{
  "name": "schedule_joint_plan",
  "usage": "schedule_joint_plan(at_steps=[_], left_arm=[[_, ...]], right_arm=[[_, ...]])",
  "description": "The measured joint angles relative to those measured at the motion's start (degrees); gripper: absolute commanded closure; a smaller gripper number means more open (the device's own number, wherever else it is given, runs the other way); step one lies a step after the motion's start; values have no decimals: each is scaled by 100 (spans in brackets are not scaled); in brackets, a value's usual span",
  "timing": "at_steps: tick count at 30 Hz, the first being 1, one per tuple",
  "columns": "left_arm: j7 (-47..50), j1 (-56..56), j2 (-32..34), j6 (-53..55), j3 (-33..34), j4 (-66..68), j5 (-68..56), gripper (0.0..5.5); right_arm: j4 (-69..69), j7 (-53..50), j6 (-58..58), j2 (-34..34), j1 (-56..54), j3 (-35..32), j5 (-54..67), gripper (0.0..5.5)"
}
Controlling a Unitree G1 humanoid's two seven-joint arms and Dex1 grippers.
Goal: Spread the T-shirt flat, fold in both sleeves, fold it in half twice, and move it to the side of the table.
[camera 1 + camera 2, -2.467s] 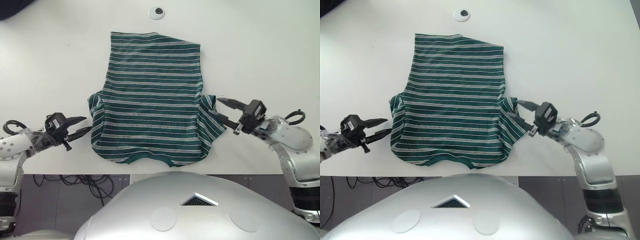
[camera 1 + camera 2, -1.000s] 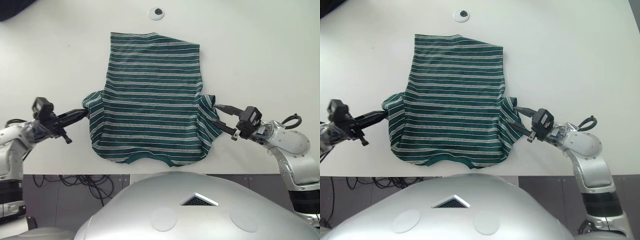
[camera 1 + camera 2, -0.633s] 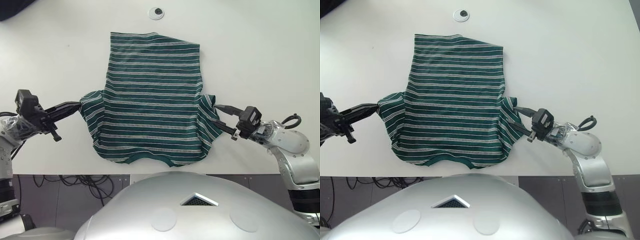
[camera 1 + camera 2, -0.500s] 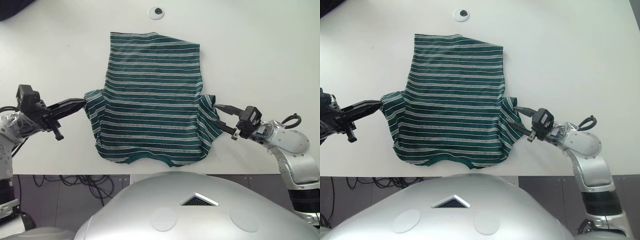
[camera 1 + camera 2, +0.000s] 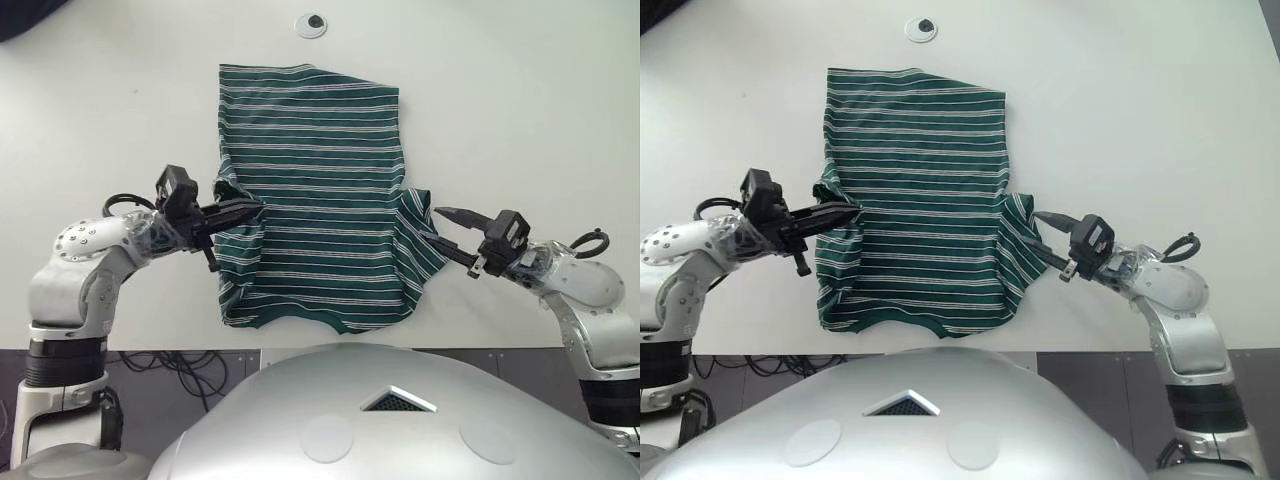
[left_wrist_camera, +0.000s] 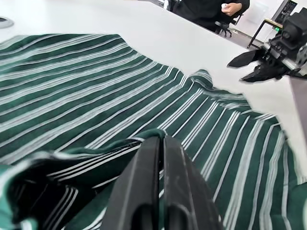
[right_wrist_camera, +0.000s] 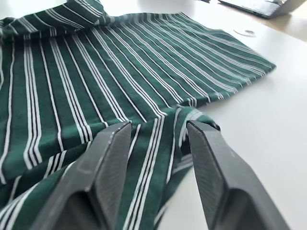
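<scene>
The T-shirt (image 5: pixel 310 180) lies on the white tabletop (image 5: pixel 520 100), its collar close to the near edge. The left gripper (image 5: pixel 252 209) is pinched tight on the left sleeve (image 6: pixel 72 163), holding it lifted and drawn inward over the shirt's left side. On the other side, the right gripper (image 5: pixel 435 226) stands open over the tabletop. Its fingers (image 7: pixel 112 158) are spread apart just at the right sleeve (image 5: pixel 420 240), which lies flat, and they hold nothing.

Below the near edge, dark cables (image 5: pixel 170 362) lie on the floor. A small round disc (image 5: pixel 312 24) sits at the far edge, just beyond the hem, and a dark shape (image 5: pixel 25 15) fills the far left corner.

The shirt's long axis runs from the near edge to the far edge. Its collar points towards the robot and its straight hem is farthest away, slightly tilted.
</scene>
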Motion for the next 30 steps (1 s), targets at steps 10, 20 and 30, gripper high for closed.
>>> schedule_joint_plan(at_steps=[10, 20, 30], left_arm=[[794, 116, -456, -231, 6, 8, 357, 379], [796, 730, -628, -1075, 1110, -1487, -185, 376], [-526, 1634, -53, -3502, 1814, -100, 842, 376]], right_arm=[[-186, 204, 2750, -519, 680, -897, 1393, 337], [-196, 270, 3289, -471, 493, -690, 1548, 420], [-208, 124, 3408, -246, 366, -470, 1581, 546]])
